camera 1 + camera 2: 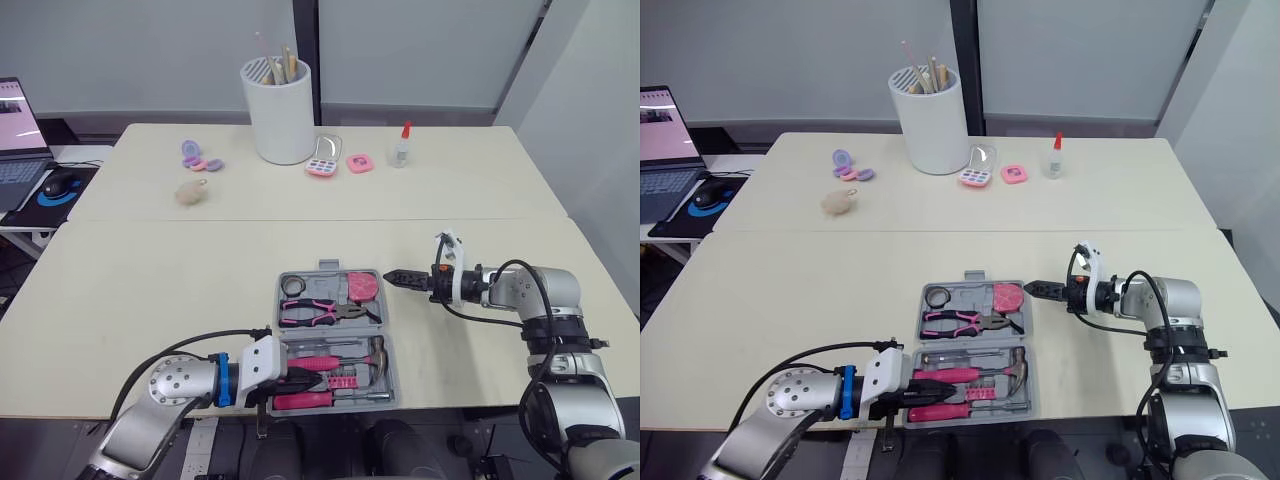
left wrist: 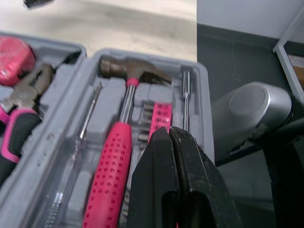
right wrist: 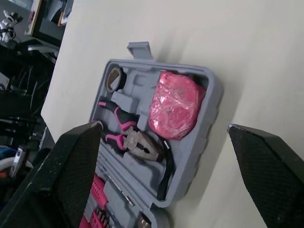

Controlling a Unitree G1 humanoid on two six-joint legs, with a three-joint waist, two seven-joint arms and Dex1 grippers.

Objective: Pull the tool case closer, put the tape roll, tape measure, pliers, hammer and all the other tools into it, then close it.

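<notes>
The grey tool case (image 1: 330, 330) lies open at the table's front edge. Its far half holds the tape roll (image 1: 293, 286), the pink tape measure (image 1: 362, 288) and the pink-handled pliers (image 1: 318, 312). In the near half lie the hammer (image 2: 111, 166), a pink bit holder (image 2: 159, 116) and thin screwdrivers (image 2: 186, 95). My left gripper (image 1: 312, 380) hovers over the near half, fingers pressed together just above the bit holder. My right gripper (image 1: 393, 274) stands open to the right of the case, level with the tape measure (image 3: 173, 104) and pointing at it.
A tall white holder (image 1: 278, 110) with sticks stands at the back of the table, with a glue bottle (image 1: 402, 146) and small pink items (image 1: 322, 167) beside it. A laptop (image 1: 20, 130) and a mouse (image 1: 58, 183) sit on a side desk to the left.
</notes>
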